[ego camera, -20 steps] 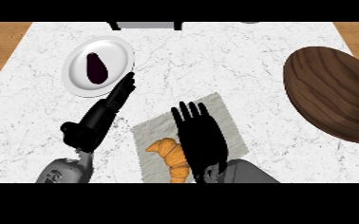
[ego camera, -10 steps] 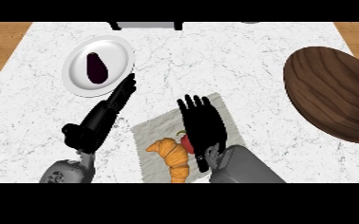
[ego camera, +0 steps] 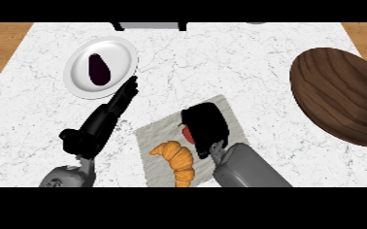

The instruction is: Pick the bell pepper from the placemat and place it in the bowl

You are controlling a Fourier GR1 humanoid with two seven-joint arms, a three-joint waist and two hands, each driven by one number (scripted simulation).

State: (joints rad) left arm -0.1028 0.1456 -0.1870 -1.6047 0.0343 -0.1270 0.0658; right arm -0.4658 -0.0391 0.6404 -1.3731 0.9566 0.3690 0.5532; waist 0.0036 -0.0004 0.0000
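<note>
Here the right hand (ego camera: 206, 125) is hovering low over the far half of the grey placemat (ego camera: 159, 137), its fingers curling down around the red bell pepper (ego camera: 189, 134). The hand is hiding most of the pepper, and only 1 red sliver with a dark stem is peeking out at the hand's left edge. The pepper is lying on the mat, directly under the palm. Just near of it, a croissant (ego camera: 177, 159) is sitting on the same mat, beside the grey forearm.

The wooden bowl (ego camera: 333, 94) is sitting well apart at the right edge of the marble counter (ego camera: 237, 63). The left hand (ego camera: 109, 112) is stretching out with straight fingers, its tips close to the white plate (ego camera: 119, 57), which is carrying a dark eggplant (ego camera: 98, 69) at far left.
</note>
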